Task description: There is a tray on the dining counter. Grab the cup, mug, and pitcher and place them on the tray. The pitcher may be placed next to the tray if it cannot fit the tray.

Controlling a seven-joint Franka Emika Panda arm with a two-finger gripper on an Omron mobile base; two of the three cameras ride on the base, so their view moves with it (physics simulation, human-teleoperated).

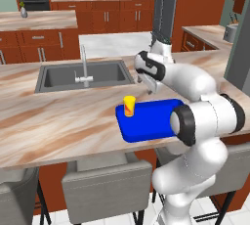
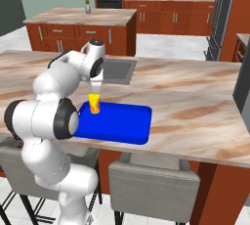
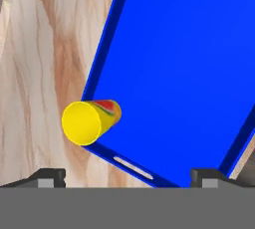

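On the dining surface [image 1: 58,121], the blue tray [image 1: 151,121] lay flat near the front edge, to the right of the steel sink [image 1: 85,76] and its faucet [image 1: 84,67] as seen from the left base view. The yellow cup [image 1: 129,106] stood upright inside the tray at its far left corner, close against the rim; the right base view placed the same cup [image 2: 94,103] at the tray's [image 2: 122,126] left end, and the hand view showed it [image 3: 89,121] from above, its open mouth towards the camera and the red-orange mark on its side visible, just inside the corner of the tray [image 3: 184,73]. The remainder of the tray floor was bare blue. The fingers [image 3: 127,175] were spread wide apart and gripped nothing; both tips stood at the bottom of the hand view, one over the marbled stone and one over the tray's edge, with the cup apart from them. In the right base view the hand hung directly above the cup, pointing down, not touching it. Grey stools [image 1: 105,185] stood under the near edge of the surface. A second stone-topped island [image 2: 80,16] stood well beyond.
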